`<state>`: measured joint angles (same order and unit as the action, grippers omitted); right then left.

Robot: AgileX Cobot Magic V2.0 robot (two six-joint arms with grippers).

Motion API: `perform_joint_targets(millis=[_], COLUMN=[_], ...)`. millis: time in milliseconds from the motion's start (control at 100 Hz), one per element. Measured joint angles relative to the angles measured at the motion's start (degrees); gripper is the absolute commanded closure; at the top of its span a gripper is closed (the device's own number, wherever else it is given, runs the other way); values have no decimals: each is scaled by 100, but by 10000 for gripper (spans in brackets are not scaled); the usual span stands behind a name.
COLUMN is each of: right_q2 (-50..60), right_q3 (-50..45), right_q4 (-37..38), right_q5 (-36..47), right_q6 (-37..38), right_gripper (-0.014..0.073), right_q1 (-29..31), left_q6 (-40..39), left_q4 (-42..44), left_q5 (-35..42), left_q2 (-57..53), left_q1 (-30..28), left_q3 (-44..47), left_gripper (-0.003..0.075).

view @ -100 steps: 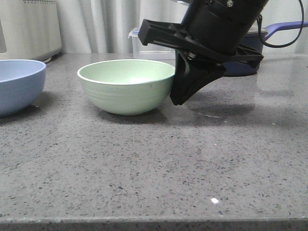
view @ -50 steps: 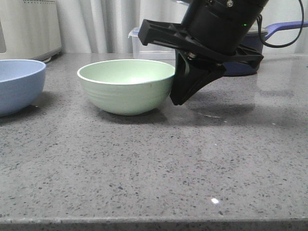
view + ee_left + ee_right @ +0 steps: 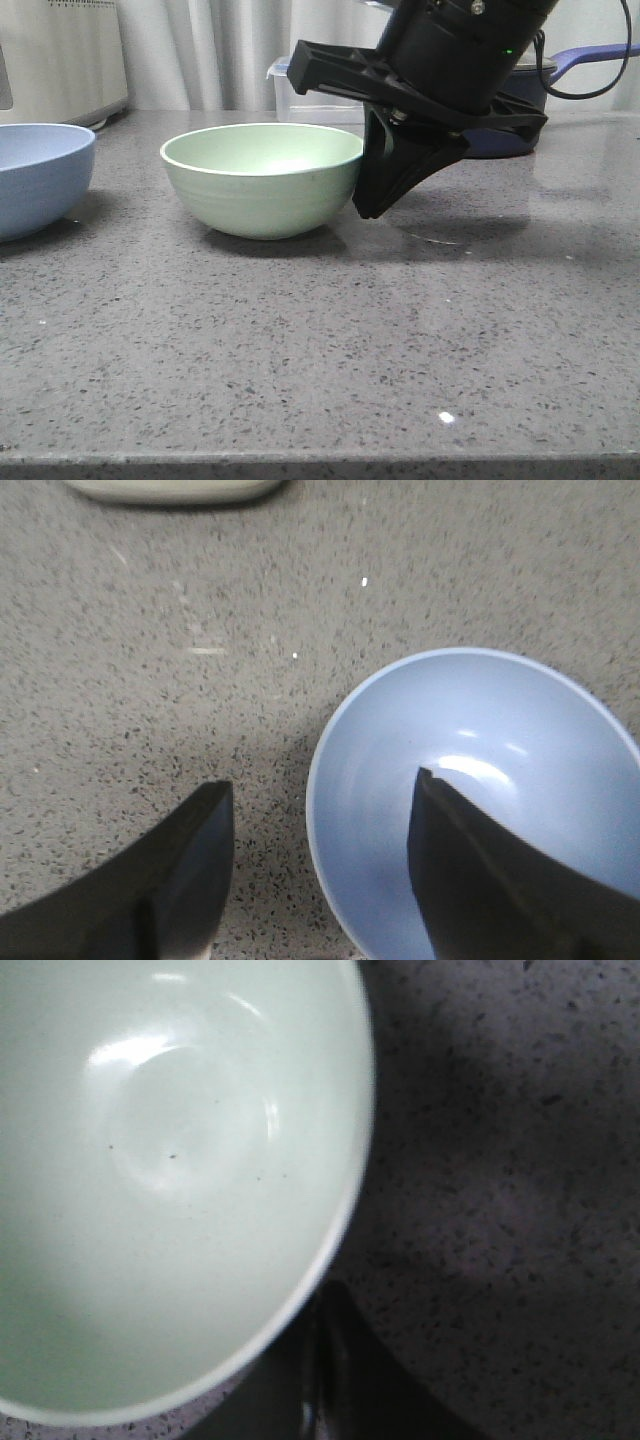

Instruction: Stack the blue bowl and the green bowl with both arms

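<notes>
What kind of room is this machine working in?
Probably a kitchen: a speckled grey stone countertop holds a green bowl and a blue bowl, with a dark lidded pot behind.

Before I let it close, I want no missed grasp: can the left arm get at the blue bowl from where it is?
Probably yes. The left pincer is open, one finger above the inside of the blue bowl and the other above the outside, not yet down around its rim. Nothing lies between them and the rim.
</notes>
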<state>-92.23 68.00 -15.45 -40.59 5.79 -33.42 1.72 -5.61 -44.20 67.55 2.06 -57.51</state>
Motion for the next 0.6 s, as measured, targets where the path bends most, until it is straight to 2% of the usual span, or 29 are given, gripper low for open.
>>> perform_joint_targets(millis=[250, 600], right_q2=[0, 0], right_q3=[0, 0], right_q4=[0, -4], right_q5=[0, 0], right_q6=[0, 0], right_gripper=[667, 667], right_q1=[0, 0], left_q6=[0, 0], left_q4=[0, 0], left_q5=[-211, -211], left_q2=[761, 1159], left_q1=[0, 0], left_q3=[-209, -274], left_gripper=[332, 332])
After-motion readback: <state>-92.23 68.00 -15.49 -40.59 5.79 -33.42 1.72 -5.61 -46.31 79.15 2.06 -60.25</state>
